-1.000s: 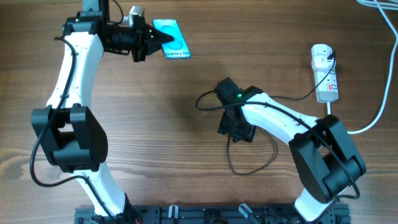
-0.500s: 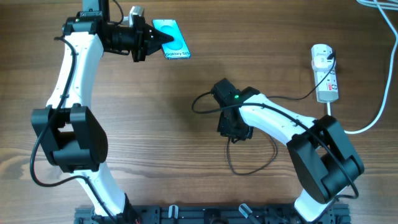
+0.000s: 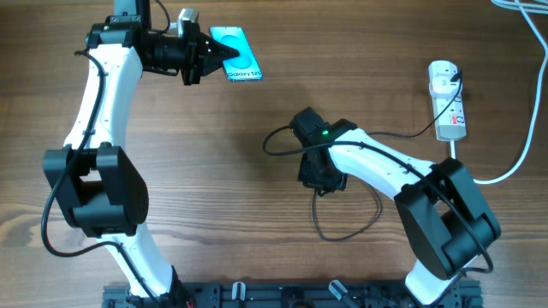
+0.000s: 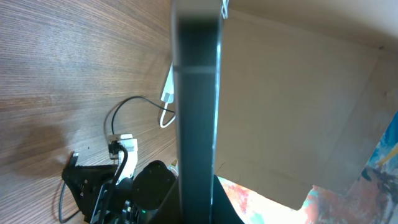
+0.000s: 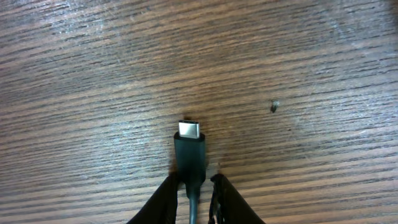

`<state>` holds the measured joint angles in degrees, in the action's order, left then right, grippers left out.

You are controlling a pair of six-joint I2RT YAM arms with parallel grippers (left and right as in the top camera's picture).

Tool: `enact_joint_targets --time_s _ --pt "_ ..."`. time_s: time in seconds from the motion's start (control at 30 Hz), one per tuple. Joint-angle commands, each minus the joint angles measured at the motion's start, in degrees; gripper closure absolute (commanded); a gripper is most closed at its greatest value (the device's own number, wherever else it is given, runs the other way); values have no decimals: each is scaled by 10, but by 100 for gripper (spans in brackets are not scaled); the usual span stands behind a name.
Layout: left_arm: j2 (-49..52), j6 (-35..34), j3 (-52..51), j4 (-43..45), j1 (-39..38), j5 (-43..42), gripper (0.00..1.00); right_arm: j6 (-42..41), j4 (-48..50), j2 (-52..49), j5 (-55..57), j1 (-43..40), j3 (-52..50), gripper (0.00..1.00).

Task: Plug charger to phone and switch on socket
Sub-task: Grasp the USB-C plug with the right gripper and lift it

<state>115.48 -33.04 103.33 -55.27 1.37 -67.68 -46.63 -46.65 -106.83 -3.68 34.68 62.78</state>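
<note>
Overhead view: the right gripper [image 3: 318, 175] stands at mid-table, closing on the charger [image 5: 189, 155] just behind its plug [image 5: 189, 130], and the slack cable loops toward the near edge. Right wrist view: the fingertips [image 5: 163, 198] stand on either side of the cable. The metal-tipped plug projects forward, low over the table [image 5: 311, 62]; whether it touches the wood cannot be told. The phone [image 3: 237, 53] is held up off the table with its screen lit at the far side, left of centre, well apart from the plug. The left gripper [image 3: 224, 53] holds the phone by its left edge. Its jaws are closed, and a dark upright bar [image 4: 196, 106] fills much of the left wrist view. The socket [image 3: 448, 101] lies at the far right, untouched.

Step in hand, as judged: grasping the charger. To do it well, grip close behind the plug so it cannot droop and lift it clear of the wood. Level its flat face with the port, approach along the port's axis, and let the slack trail free of the arm.
</note>
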Motion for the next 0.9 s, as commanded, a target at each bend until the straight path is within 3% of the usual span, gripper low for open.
enact_joint_targets --time_s 0.0,0.2,0.43,0.73,0.87 --pt "-21 13 2 0 3 -12 96 -1 3 -33 -24 5 -8 78" --pt "-21 13 2 0 3 -12 96 -14 -2 -33 -24 5 -8 79" --pt "-21 13 2 0 3 -12 96 -15 4 -33 -19 5 -8 89" --pt "-21 14 2 0 3 -15 96 11 10 -33 -18 5 -3 89" --pt "-21 109 2 20 3 -64 96 73 5 3 -43 5 43 96"
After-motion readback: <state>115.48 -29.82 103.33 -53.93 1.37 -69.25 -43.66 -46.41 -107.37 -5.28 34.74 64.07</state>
